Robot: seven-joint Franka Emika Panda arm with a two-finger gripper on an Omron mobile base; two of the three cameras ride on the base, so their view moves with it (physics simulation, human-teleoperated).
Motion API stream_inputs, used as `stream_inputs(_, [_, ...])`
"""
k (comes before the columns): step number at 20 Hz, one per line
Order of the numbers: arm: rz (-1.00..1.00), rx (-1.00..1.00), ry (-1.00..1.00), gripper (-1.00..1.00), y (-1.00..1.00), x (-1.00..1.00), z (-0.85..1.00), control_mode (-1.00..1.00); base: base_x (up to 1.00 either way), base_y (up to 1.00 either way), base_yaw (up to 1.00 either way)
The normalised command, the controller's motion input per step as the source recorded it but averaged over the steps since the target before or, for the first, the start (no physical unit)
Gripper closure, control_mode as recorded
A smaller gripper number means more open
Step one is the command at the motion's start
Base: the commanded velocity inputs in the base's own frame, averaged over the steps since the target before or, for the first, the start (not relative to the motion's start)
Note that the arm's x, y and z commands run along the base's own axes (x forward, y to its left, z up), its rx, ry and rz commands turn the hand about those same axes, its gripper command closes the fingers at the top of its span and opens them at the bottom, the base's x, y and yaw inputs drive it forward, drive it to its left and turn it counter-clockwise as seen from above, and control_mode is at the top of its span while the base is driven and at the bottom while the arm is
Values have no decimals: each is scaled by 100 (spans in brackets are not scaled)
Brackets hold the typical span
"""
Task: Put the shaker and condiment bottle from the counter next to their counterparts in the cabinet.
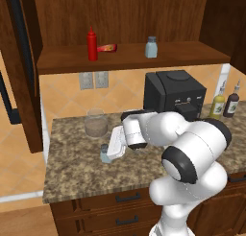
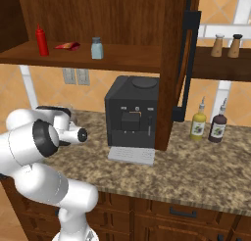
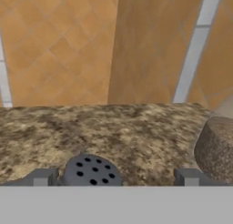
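The gripper [image 3: 113, 177] is held low over the speckled counter [image 1: 72, 168], fingers [image 3: 43, 176] spread and released. The shaker [image 3: 92, 170] is seen between them, nearer the left one. Beyond, a glass jar [image 1: 96, 123] stands. On the cabinet [image 1: 129, 57] shelf, a small red packet lies beside a tall red bottle [image 1: 92, 45].

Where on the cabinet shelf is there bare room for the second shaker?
Bare shelf runs right of the shelf shaker, and a smaller gap lies between it and the small red packet. Crowded around the tall red squeeze bottle.
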Motion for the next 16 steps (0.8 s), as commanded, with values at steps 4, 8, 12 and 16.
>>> stream_inputs(4, [0,0,0,100,0,-3,-9,-100,0,0,0])
stream_inputs(8, [0,0,0,100,5,-11,-12,-100,0,0,0])
stream_inputs(12, [0,0,0,100,7,-16,-2,-100,0,0,0])
stream_inputs(16, [-2,0,0,100,16,-8,0,-100,0,0,0])
